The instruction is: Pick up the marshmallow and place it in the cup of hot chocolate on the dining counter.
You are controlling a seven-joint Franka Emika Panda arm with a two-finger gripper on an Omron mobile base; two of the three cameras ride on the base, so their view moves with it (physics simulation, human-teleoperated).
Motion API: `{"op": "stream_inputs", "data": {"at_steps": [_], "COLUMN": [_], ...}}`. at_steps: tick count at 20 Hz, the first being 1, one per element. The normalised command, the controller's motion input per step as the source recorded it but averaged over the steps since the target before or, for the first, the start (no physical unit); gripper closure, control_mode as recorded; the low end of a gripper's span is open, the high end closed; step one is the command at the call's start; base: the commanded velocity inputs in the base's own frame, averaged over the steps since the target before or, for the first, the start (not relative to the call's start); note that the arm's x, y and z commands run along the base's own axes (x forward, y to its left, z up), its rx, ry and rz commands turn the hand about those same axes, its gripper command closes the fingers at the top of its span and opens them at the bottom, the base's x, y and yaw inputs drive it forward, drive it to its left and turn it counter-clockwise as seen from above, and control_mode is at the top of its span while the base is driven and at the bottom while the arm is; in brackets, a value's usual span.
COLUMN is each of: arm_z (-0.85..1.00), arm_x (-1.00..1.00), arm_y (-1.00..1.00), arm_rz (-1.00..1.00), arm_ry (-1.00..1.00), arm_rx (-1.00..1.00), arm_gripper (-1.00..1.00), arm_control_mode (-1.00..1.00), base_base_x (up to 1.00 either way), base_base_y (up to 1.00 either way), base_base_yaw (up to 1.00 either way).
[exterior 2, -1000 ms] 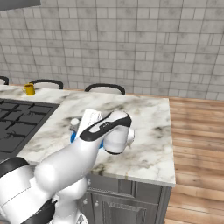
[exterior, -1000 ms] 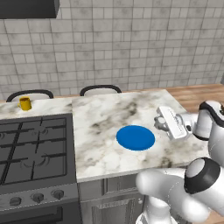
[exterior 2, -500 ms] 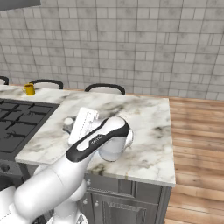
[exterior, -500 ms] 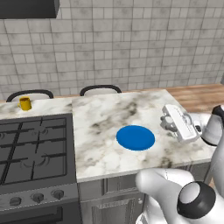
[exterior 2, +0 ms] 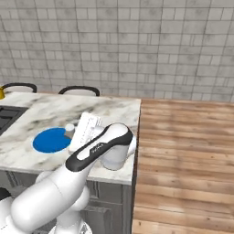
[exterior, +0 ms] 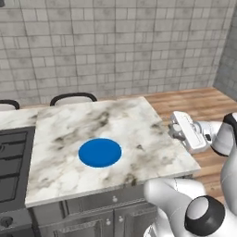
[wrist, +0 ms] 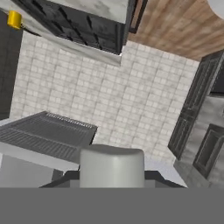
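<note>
The marshmallow (wrist: 111, 162), an off-white stubby cylinder, sits large at the bottom middle of the hand view with dark fingertips (wrist: 69, 176) on either side. My gripper (wrist: 111, 178) is shut on it. In the right base view the marshmallow (exterior 2: 69, 128) shows as a small white knob at the hand's end, over the dining counter (exterior 2: 45, 113) beside the blue plate. In the left base view my gripper (exterior: 176, 124) hangs past the counter's (exterior: 115, 121) right edge. The yellow cup of hot chocolate (wrist: 14, 19) is far off, beyond the stove, and just touches the left edge of the right base view (exterior 2: 1, 93).
A flat blue plate (exterior: 99, 152) (exterior 2: 51, 140) lies near the counter's front edge. The black gas stovetop (exterior: 10, 162) borders the counter on the left. Two dark chair backs (exterior: 73, 97) stand behind the counter. Wooden floor (exterior 2: 183, 155) spreads to the right.
The whole picture has slid left, so the base has driven to the right. The hand has moved toward the counter's right edge, still shut on the marshmallow.
</note>
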Motion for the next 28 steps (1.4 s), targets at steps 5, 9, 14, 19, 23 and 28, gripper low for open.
{"op": "stream_inputs", "data": {"at_steps": [5, 9, 14, 19, 23, 28], "arm_z": [0.00, 0.00, 0.00, 0.00, 0.00, 0.00], "arm_x": [0.00, 0.00, 0.00, 0.00, 0.00, 0.00], "arm_y": [0.00, 0.00, 0.00, 0.00, 0.00, 0.00], "arm_rz": [0.00, 0.00, 0.00, 0.00, 0.00, 0.00], "arm_ry": [0.00, 0.00, 0.00, 0.00, 0.00, 0.00], "arm_rx": [0.00, 0.00, 0.00, 0.00, 0.00, 0.00], "arm_gripper": [1.00, 1.00, 1.00, 1.00, 1.00, 1.00], "arm_control_mode": [1.00, 1.00, 1.00, 1.00, 1.00, 1.00], "base_base_x": [0.00, 0.03, 0.48, 1.00, 1.00, 1.00], "base_base_y": [-1.00, -1.00, -1.00, -0.84, -0.53, -0.33], "base_base_yaw": [-0.12, -0.05, 0.00, 0.17, 0.24, 0.22]}}
